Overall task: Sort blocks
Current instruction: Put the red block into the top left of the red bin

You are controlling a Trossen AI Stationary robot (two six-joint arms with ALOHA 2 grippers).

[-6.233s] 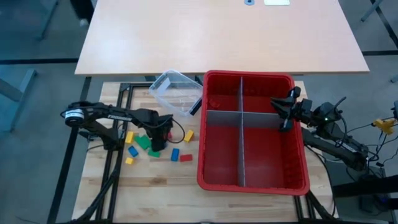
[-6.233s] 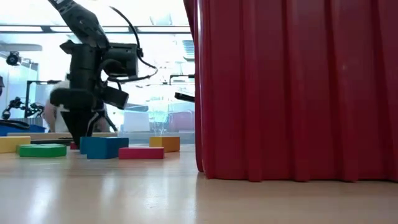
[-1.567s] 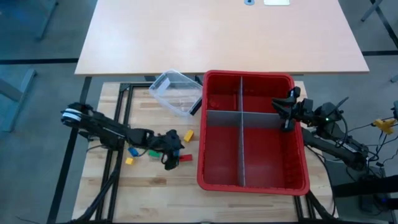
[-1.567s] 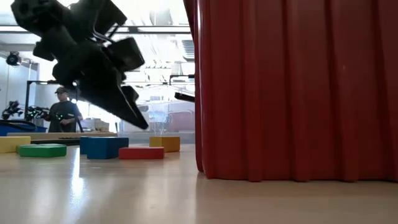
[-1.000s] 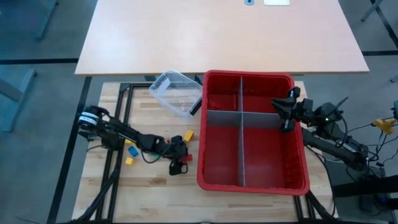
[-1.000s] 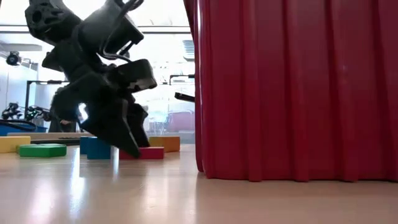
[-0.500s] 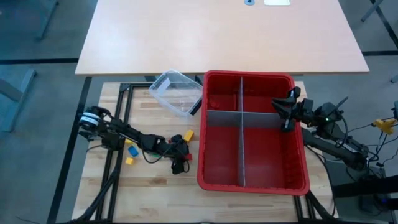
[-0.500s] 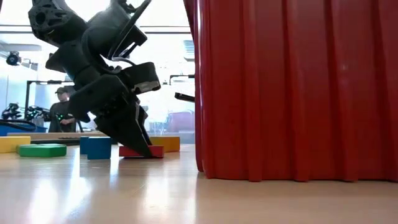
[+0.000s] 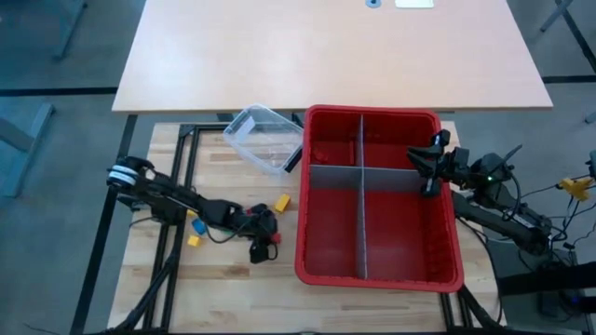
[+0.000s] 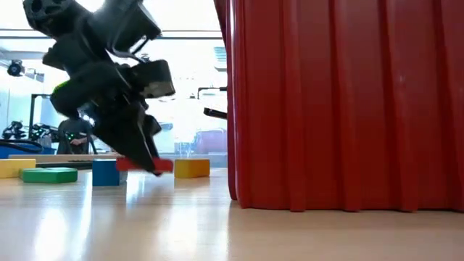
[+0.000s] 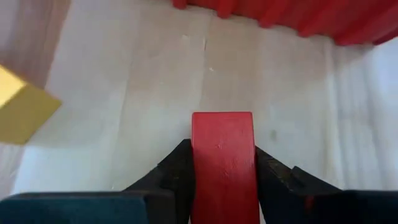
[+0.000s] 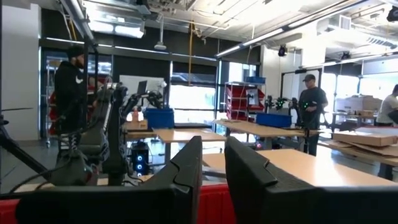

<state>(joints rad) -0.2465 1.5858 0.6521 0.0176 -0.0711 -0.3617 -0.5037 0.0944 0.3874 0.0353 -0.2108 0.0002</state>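
My left gripper [image 9: 265,246] is low over the wooden table, just left of the red bin [image 9: 449,244], and shut on a red bar block [image 10: 145,165]. Other blocks lie flat on the table: a yellow one [image 9: 280,202] beside the bin, a blue cube [image 10: 105,172], a green one [image 10: 48,175] and a yellow one [image 9: 193,241] farther left. My right gripper [image 12: 213,163] is held high over the bin's right side, pointing into the room, a narrow gap between its fingers and nothing in it. My left gripper pinches the red bar by its two long sides [image 11: 195,171] between its two fingers [image 11: 174,174]. The fingers slant down from the table's left side and lie along the bar, whose free end [image 11: 222,121] juts past the fingertips. The bar hangs about level, just clear of the table.
The red bin has grey dividers [image 9: 361,200] making several compartments; its tall wall [image 10: 341,101] stands right of the held bar. A clear tub [image 9: 265,138] lies tipped at the far left of the bin. People stand in the room beyond.
My left gripper came down open around the red bar, shut on it while it lay on the table, then rose a little. The bar now hangs just off the table near where it lay. The other blocks stay put.
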